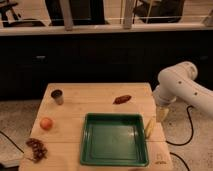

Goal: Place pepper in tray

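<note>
The pepper (122,99), small, dark red-brown and elongated, lies on the wooden table (90,107) beyond the far edge of the tray, slightly right of its middle. The tray (114,141) is a large square green one with a raised rim, and it sits empty at the table's front centre. My white arm bends in from the right, and my gripper (161,114) hangs pointing down beside the table's right edge. It is to the right of the pepper and lower in the picture. It is open and holds nothing.
A pale yellow corn-like piece (149,126) lies against the tray's right rim, close to the gripper. A metal cup (57,96) stands at the far left, a round orange fruit (46,123) in front of it, and a brown clustered item (36,148) sits at the front left corner.
</note>
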You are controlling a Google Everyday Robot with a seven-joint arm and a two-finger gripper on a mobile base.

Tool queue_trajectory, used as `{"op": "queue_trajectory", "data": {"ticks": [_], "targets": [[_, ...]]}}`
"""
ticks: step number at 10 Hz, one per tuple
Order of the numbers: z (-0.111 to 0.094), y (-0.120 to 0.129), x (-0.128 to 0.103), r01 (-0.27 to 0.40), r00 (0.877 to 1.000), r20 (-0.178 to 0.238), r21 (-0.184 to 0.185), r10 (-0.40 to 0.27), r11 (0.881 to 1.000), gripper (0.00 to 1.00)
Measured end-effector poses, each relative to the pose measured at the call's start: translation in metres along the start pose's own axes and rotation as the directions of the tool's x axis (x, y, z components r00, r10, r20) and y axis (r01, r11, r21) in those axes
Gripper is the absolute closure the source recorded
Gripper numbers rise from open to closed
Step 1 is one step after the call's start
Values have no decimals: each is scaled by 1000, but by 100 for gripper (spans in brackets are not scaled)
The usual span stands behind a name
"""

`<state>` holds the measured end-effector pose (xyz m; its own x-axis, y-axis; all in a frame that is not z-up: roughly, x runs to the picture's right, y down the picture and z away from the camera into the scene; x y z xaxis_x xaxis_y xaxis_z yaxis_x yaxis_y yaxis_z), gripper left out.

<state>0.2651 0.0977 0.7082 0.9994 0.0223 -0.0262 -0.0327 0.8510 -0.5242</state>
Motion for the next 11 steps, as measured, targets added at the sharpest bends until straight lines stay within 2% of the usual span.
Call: {"op": "queue_trajectory", "data": {"ticks": [3,5,11], "targets": [[6,-2,-2,5,1000,9,8,-5,1000,20],[14,-17,-19,13,1000,26,15,-13,1000,20],[25,-32,-30,13,999,47,33,-15,999,20]]}}
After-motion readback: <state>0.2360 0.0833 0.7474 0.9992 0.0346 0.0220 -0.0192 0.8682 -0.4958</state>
